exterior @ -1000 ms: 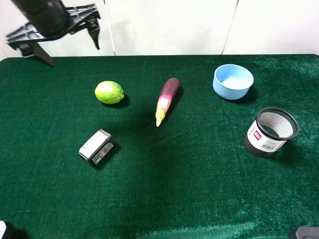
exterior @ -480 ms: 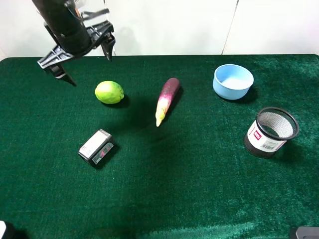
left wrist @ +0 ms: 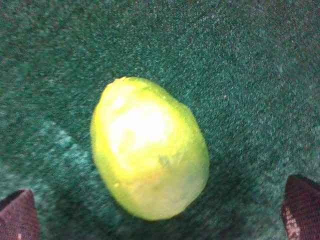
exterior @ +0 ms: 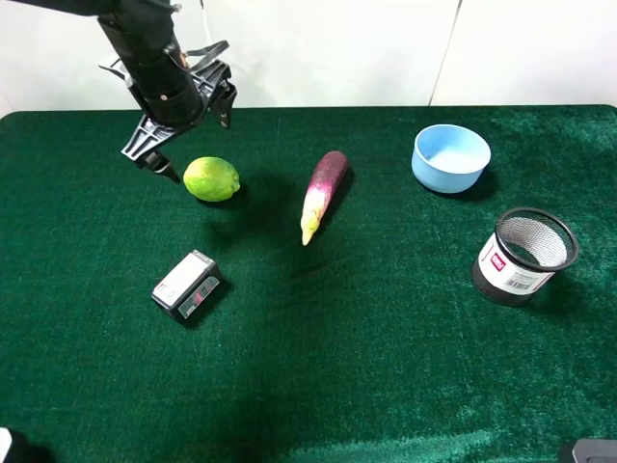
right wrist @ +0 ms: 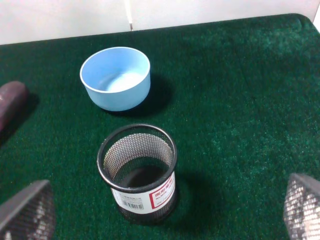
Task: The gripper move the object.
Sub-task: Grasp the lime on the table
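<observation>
My left fingers (exterior: 152,154) are spread wide. In the wrist view their tips (left wrist: 300,212) sit at either side of the lime (left wrist: 150,150) with green table (exterior: 386,367) showing in the gaps, so nothing is pinched. From the high camera the lime (exterior: 211,178) lies on the table just under and slightly ahead of those fingers. The wrist picture is soft, so I can't say for sure whether the tips are level with the fruit or above it.

Out to the side of the left fingers, past the lime, lies a purple-and-cream eggplant (exterior: 323,193). A small silver box (exterior: 185,285) lies nearer my edge of the table, apart from both.

My right fingers (right wrist: 302,205) are also spread, gripping nothing. Straight ahead of them, centred in the gap, a black mesh cup (right wrist: 140,172) with a white and red label stands upright, and only its dark floor shows through the mouth. Beyond it sits a pale blue bowl (right wrist: 116,77), upright, with just its own blue bottom visible inside.
</observation>
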Robot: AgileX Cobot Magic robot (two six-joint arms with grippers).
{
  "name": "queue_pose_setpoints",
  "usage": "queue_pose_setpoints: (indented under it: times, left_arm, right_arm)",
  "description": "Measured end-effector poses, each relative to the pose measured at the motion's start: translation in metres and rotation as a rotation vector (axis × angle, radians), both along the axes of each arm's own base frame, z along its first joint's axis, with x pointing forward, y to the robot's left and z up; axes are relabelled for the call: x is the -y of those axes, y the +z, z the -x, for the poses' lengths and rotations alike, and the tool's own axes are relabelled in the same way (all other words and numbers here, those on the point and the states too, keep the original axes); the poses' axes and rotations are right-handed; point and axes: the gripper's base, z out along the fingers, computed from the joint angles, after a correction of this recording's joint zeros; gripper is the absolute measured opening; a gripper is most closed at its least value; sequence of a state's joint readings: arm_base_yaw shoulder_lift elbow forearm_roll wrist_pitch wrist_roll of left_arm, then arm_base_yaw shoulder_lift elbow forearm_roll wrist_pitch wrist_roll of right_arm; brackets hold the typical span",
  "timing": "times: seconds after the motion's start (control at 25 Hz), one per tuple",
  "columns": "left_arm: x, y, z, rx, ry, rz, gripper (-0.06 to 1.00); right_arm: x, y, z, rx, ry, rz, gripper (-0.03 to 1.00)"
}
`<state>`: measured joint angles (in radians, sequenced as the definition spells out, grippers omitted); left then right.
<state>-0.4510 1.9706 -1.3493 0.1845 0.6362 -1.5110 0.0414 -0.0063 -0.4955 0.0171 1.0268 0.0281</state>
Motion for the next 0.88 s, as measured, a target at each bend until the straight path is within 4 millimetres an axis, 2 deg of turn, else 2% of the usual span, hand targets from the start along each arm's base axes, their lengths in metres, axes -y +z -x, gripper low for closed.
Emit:
queue_pose_setpoints:
  times: [0.32,0.88]
  left_arm:
    - [0.011,-0.015,-0.017,-0.036,0.074,0.032,0.99]
    - [0.014,-0.043,-0.020,-0.142,0.168,0.014,0.99]
  right_arm:
    - [0.000,0.000,0.000,0.000,0.000,0.000,0.70]
    - [0.000,0.000,0.000,0.000,0.000,0.000,0.70]
